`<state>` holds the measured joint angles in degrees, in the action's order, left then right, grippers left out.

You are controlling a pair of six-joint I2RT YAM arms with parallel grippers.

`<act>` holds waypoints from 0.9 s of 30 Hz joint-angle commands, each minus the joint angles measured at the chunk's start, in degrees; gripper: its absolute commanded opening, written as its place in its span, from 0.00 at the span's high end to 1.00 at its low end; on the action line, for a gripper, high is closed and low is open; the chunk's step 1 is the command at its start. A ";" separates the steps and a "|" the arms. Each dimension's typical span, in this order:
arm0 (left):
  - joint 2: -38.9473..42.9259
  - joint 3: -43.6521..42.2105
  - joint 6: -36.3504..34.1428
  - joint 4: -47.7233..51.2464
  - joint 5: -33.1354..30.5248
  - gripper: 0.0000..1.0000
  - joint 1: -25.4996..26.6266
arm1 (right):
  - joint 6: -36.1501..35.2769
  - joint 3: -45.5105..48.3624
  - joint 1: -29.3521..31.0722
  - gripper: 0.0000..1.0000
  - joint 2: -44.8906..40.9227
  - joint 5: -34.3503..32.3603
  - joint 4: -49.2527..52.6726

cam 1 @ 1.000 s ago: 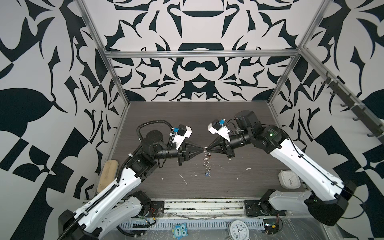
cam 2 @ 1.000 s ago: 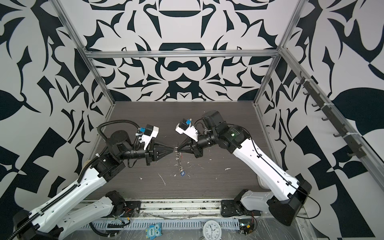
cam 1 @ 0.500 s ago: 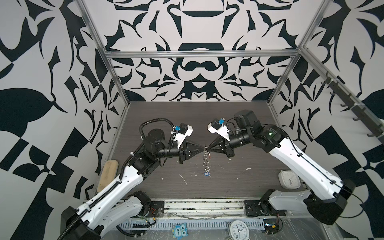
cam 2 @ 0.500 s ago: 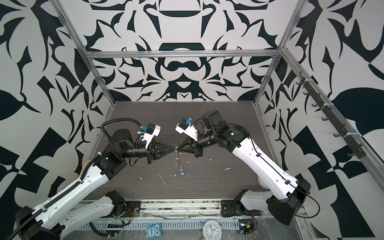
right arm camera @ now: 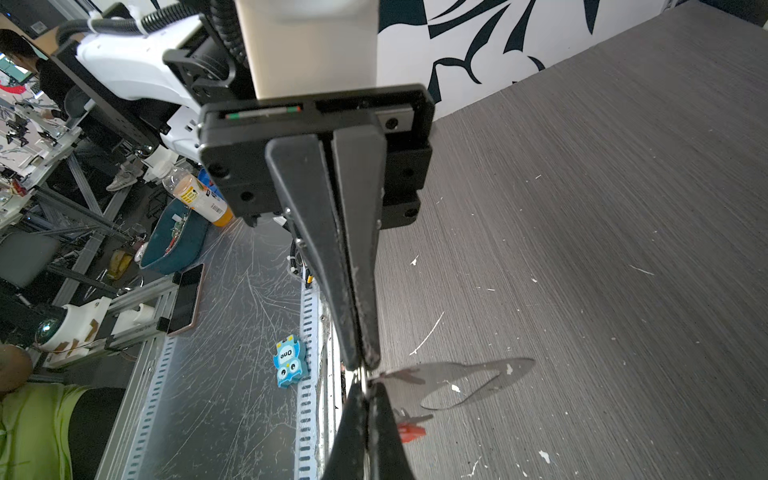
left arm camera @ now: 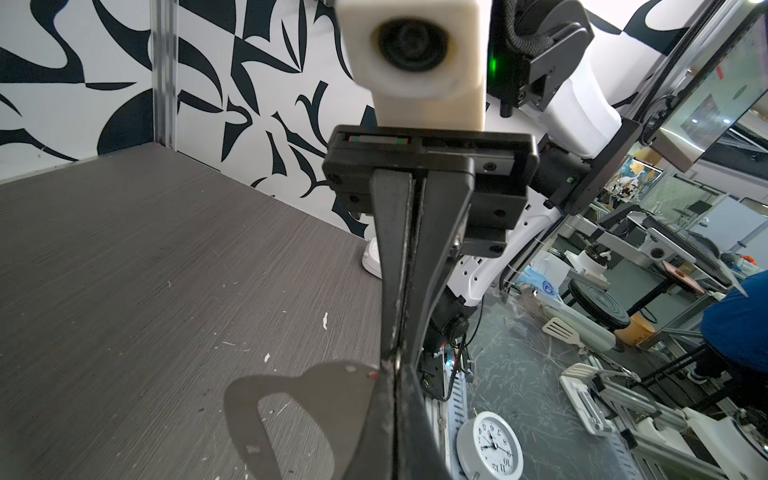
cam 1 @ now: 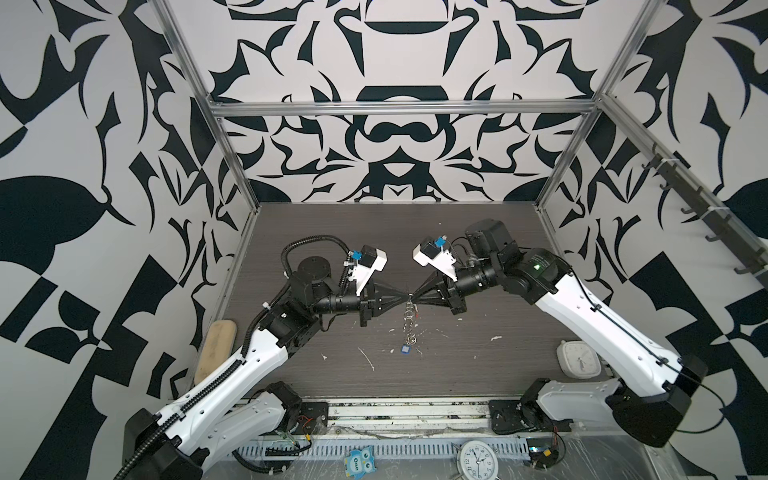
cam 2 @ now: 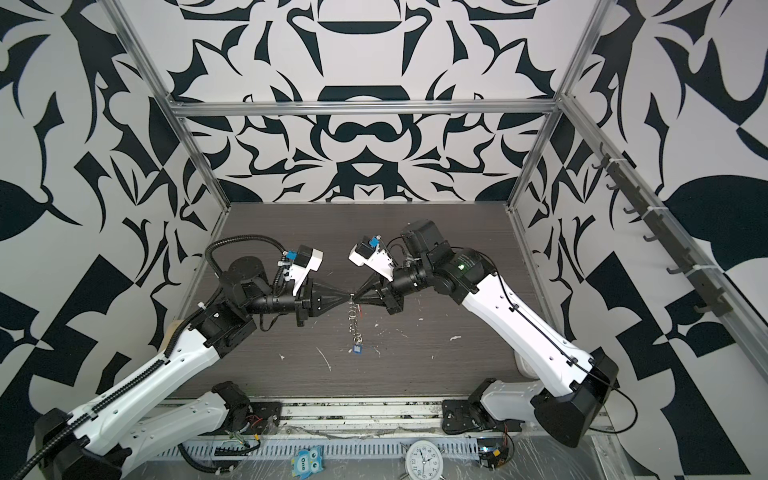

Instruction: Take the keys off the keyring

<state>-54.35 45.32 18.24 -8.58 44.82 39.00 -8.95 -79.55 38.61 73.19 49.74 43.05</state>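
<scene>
A square white clock point(cam 1: 580, 360) sits at the surface's point(cam 1: 374, 232) front right corner, and a beige block point(cam 1: 215, 351) at its left edge. White flecks point(cam 1: 366, 358) dot the middle. Beyond the front edge lie a round clock point(cam 1: 477, 459) and a blue owl point(cam 1: 359, 460).

Dead centre is blocked: left pincer point(cam 1: 403, 296) and right pincer point(cam 1: 416, 296) meet tip to tip, keyring point(cam 1: 409, 315) and blue tag point(cam 1: 405, 349) dangling under them. Upper part of the counter point(cam 1: 374, 232) is wide open. White clock point(cam 1: 579, 359) crowds the lower right, tan pad point(cam 1: 216, 347) the left edge.
</scene>
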 commanded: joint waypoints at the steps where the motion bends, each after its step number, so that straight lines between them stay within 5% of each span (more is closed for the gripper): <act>1: -0.32 1.37 0.89 -3.89 1.94 1.00 0.99 | 2.84 -0.09 -0.02 1.00 -1.13 -0.20 -7.72; 8: 1.93 -1.39 2.62 -8.77 -4.06 1.00 0.98 | 8.59 5.06 0.01 1.00 -4.70 -4.32 -16.46; 12: 3.30 -2.41 3.46 -10.15 -8.57 1.00 0.99 | 11.56 9.37 -0.03 0.68 -8.57 -7.09 -22.77; 17: 5.22 -3.81 4.77 -11.43 -13.43 1.00 0.98 | 14.84 15.68 -0.03 0.53 -14.56 -13.32 -30.16; 21: 6.42 -5.06 5.84 -13.62 -13.99 1.00 0.99 | 17.71 22.67 -0.03 0.51 -19.17 -16.75 -38.35; 27: 6.11 -4.98 6.36 -15.73 -10.03 1.00 0.99 | 19.73 26.02 0.00 0.49 -19.08 -13.08 -43.90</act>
<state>-48.93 40.64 23.55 -19.81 32.67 39.88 8.73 -53.74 38.54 53.69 35.92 6.50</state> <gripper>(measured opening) 0.047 0.513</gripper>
